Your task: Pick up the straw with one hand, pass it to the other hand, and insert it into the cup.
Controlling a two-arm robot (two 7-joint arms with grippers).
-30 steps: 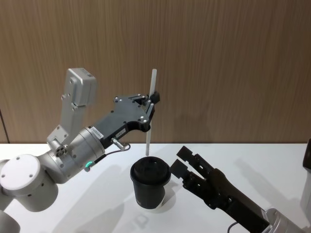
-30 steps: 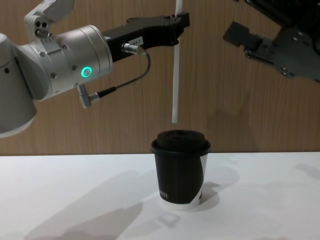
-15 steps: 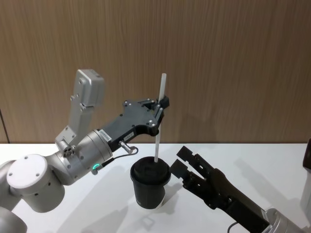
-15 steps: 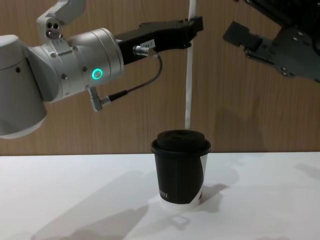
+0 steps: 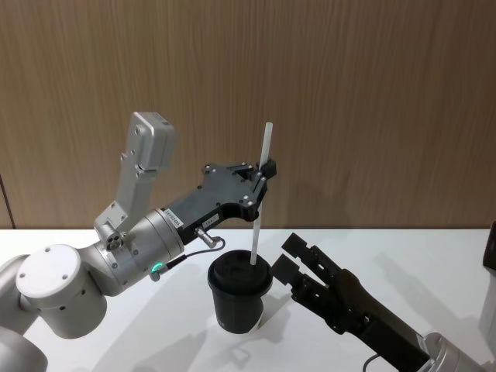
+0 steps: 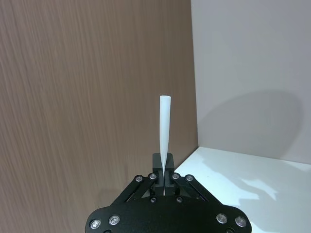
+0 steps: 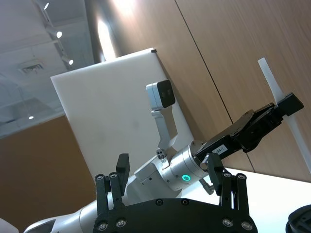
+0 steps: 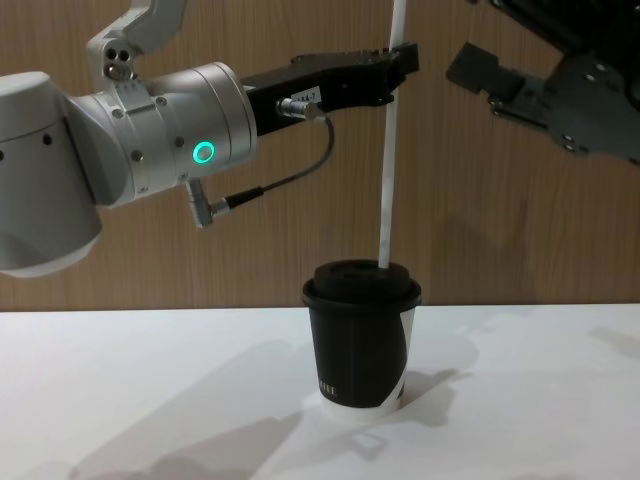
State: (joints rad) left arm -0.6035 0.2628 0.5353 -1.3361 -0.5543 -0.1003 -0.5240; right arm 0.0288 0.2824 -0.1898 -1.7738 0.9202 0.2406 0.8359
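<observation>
On the left, the other hand [image 5: 262, 177], a long black gripper on a silver-grey wrist with a green glowing ring, reaches from the left toward the middle of the scene, high above the white table [image 5: 434, 256]. Its jaws are clenched on the straw [image 5: 260, 198], gripping it well above its midpoint; the left wrist view shows the white tube [image 6: 164, 131] pinched between the two black fingers [image 6: 156, 165] and rising beyond them. A dark cable [image 8: 270, 185] loops below the wrist.

The straw stands nearly upright, tilted slightly, its upper end above the gripper and its lower end down at the domed lid of the cup [image 5: 240, 294]. In the chest view the tip [image 8: 383, 262] meets the rear part of the lid; whether it has entered the opening I cannot tell.

The cup [image 8: 362, 340] stands upright on the table in the middle, a white wedge on its right side.

To the right, one hand [image 5: 293, 258], the blocky all-black gripper, hovers just beside the cup, its jaws released and holding nothing. In the chest view it [image 8: 500, 85] hangs high at the right, apart from the straw.
</observation>
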